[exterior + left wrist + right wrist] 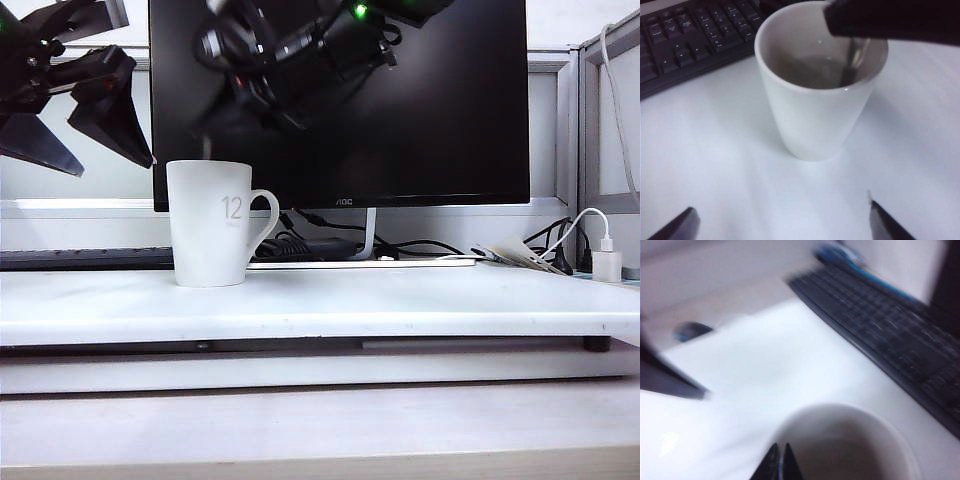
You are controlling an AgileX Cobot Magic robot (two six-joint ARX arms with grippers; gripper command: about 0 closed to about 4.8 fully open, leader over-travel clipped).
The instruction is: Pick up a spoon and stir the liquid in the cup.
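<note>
On white desk (420,305): cup (210,225), keyboard (685,42), monitor (430,110) behind.

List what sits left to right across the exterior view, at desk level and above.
Left claw, open, hanging at the left edge → cup with the right claw above it, shut on the spoon → monitor stand → cables → white charger at the right edge.

Place: office desk
Signs: monitor (340,100) on a white surface (400,300), black keyboard (685,40), tangled cables (320,245), a plugged-in charger (606,263), partition panels (605,120)
</note>
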